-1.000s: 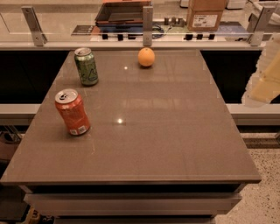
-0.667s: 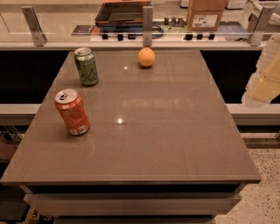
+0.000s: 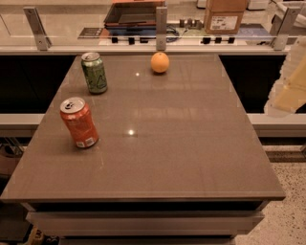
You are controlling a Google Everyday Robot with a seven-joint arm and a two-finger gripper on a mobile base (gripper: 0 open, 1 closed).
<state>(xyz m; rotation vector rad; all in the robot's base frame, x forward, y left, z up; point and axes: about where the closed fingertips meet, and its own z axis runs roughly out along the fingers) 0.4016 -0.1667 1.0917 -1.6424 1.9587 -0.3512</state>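
A brown table (image 3: 181, 143) holds three things. An orange-red soda can (image 3: 79, 122) stands upright near the left edge. A green can (image 3: 94, 72) stands upright further back on the left. An orange (image 3: 159, 62) rests near the far edge, at the middle. My gripper (image 3: 287, 82) shows as a pale blurred shape at the right edge of the view, beyond the table's right side and above the dark gap there. It holds nothing that I can see and touches nothing. The orange is the nearest item to it, well to its left.
Metal posts (image 3: 161, 22) carry a low glass rail along the table's far edge. Behind it a counter bears a cardboard box (image 3: 225, 14) and a dark tray (image 3: 134, 13). Speckled floor (image 3: 287, 206) lies at the lower right.
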